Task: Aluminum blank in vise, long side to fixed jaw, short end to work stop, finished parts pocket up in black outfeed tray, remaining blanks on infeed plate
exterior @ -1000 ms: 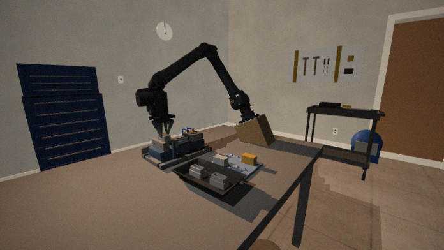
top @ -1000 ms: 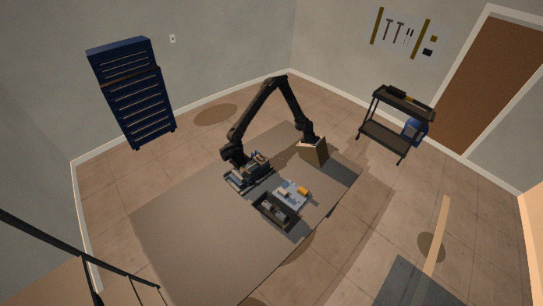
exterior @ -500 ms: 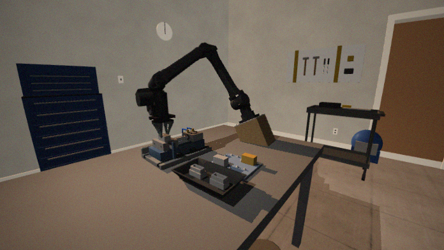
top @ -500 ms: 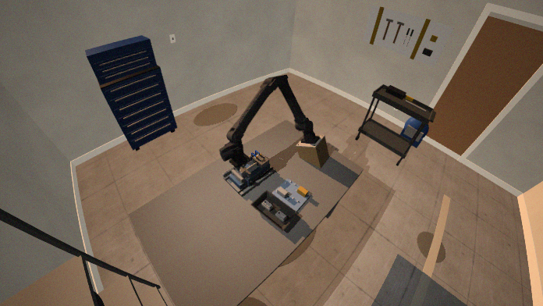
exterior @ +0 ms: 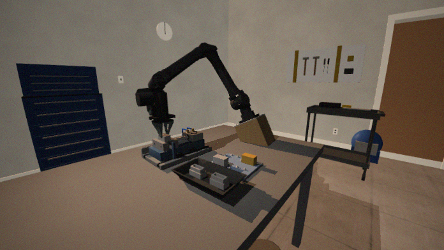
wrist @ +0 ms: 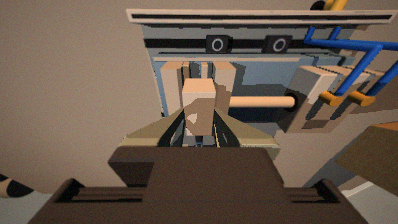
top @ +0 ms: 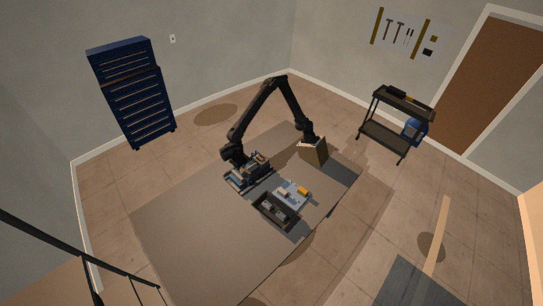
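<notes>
My gripper [wrist: 198,111] is shut on a plain gray aluminum blank [wrist: 198,102] and holds it over the open vise [wrist: 235,85], between the jaws. The vise's drive rod [wrist: 261,102] lies just right of the blank. The jaw with blue hoses [wrist: 345,60] is at the right. In the exterior view the gripper [exterior: 163,130] hangs over the vise's [exterior: 179,145] left end. The black outfeed tray [exterior: 208,176] holds two pocketed parts [exterior: 198,171] [exterior: 219,180]. The infeed plate [exterior: 240,162] carries a gray blank [exterior: 221,159] and a yellow brass blank [exterior: 249,158].
The arm's tan base block [exterior: 255,130] stands behind the plate. The table's right edge [exterior: 287,191] runs close to the tray. A black cart [exterior: 344,127] and a blue tool chest [exterior: 62,111] stand on the floor away from the table.
</notes>
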Robot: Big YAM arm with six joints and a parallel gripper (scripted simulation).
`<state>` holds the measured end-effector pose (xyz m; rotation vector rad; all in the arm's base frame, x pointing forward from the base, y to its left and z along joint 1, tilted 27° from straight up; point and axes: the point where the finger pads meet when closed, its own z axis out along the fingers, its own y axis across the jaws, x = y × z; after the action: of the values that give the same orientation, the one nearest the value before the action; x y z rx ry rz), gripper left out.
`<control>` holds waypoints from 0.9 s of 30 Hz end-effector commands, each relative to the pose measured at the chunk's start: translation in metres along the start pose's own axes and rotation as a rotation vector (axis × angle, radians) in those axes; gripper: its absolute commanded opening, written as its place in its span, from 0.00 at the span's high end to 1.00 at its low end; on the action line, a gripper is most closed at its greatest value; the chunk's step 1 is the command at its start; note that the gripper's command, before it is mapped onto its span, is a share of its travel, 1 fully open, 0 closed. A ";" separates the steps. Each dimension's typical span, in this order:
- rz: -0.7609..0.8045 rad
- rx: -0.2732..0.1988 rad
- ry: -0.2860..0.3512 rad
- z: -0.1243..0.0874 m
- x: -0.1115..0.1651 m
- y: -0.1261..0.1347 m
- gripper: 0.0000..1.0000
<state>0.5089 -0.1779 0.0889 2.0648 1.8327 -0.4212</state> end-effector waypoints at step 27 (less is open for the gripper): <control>0.010 -0.043 -0.001 -0.015 0.007 0.024 1.00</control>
<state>0.5097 -0.1778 0.0868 2.0728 1.8264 -0.4215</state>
